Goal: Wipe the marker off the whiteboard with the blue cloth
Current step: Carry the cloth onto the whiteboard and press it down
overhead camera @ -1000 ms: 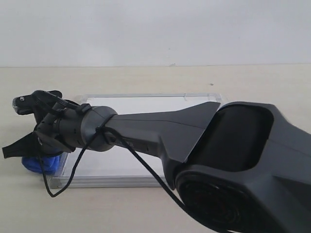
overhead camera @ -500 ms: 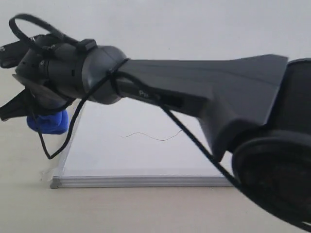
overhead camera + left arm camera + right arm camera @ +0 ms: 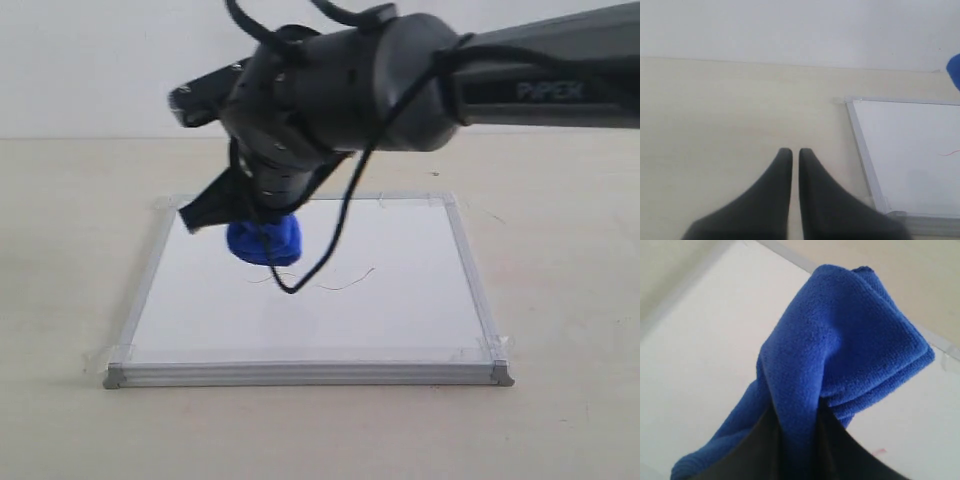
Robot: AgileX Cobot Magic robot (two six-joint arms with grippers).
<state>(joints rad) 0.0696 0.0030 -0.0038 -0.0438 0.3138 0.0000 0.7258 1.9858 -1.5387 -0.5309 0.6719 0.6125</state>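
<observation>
While the right gripper (image 3: pixel 797 440) has its fingers clamped on a fold of the blue cloth (image 3: pixel 264 241), the wiping itself has not started, as far as I can judge.

Status:
- Cloth: bunched and hanging from the right gripper, left of centre in the exterior view, over the whiteboard (image 3: pixel 420 310). Its lower edge sits just above the left end of the marker line (image 3: pixel 340 287).
- Contact: can't tell whether the cloth touches the board. The arm and its dangling cable cover that spot, and the right wrist view shows board behind the cloth but no contact point.
- Marker line: thin wavy stroke across the middle of the board, running right from under the cloth. No visible smear or gap, so it looks whole.
- Left gripper (image 3: pixel 795 152): low in the left wrist frame, over the bare table (image 3: pixel 730 110). Fingers together with only a thin slit, nothing held. The board's corner sits at the right of that frame, well apart from it.

Progress: the grab and the carry to the board look done. Left to do: press the cloth down on the line's left end, sweep right along the stroke, and repeat if residue shows.

Risk: the grip is on one fold only, so the bundle may roll under pressure.
</observation>
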